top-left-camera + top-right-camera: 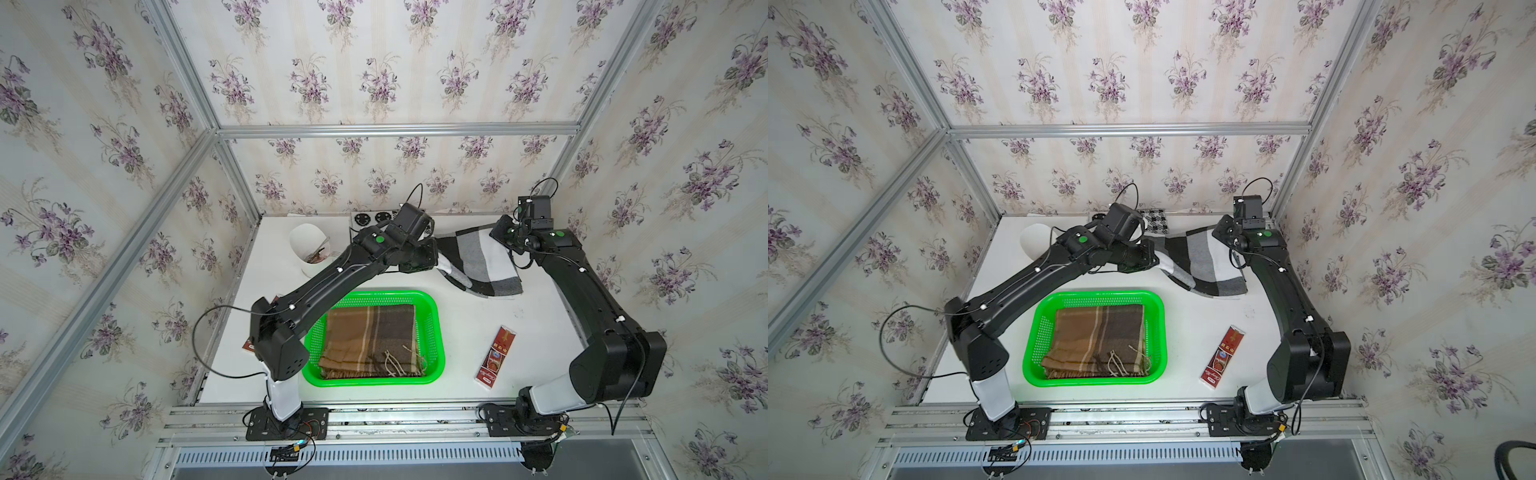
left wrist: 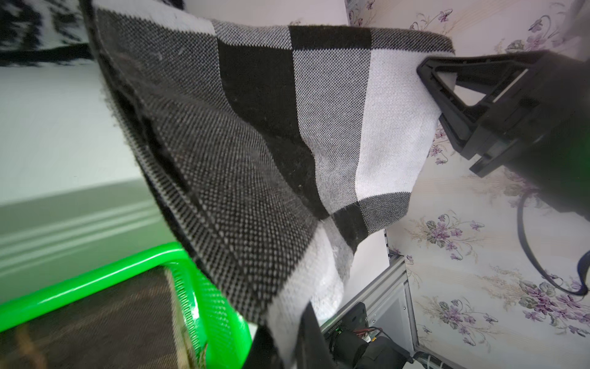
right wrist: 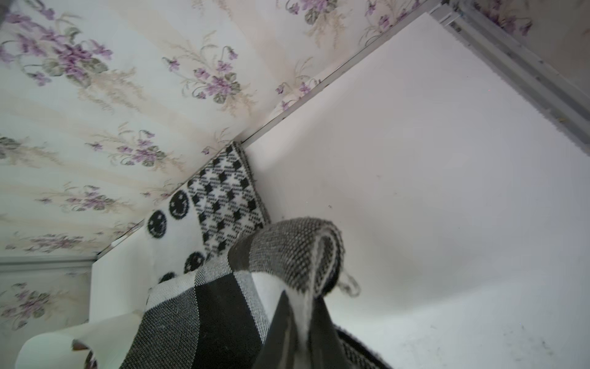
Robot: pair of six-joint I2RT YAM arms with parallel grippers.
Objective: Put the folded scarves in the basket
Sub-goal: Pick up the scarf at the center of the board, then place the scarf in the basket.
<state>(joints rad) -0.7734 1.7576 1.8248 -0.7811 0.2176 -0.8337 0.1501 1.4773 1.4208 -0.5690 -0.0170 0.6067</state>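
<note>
The green basket [image 1: 434, 332] sits front-centre, with 1 brown plaid scarf [image 1: 370, 336] already folded inside. Beyond its far rim, the checked scarf [image 1: 482, 262] hangs stretched, probably to preserve its fold. The left gripper [image 1: 437, 261] and right gripper [image 3: 301, 306] are each clamped tight on 1 end.

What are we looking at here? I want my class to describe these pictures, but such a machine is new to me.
Two black robot arms stand at a white table, each ending in a two-finger gripper. Two pictures look down from above; two come from wrist cameras. The left gripper and right gripper are shut on a black-and-white checked scarf, stretched between them behind the green basket. A folded brown scarf lies in the basket. A red packet and a white cup sit on the table.
</note>
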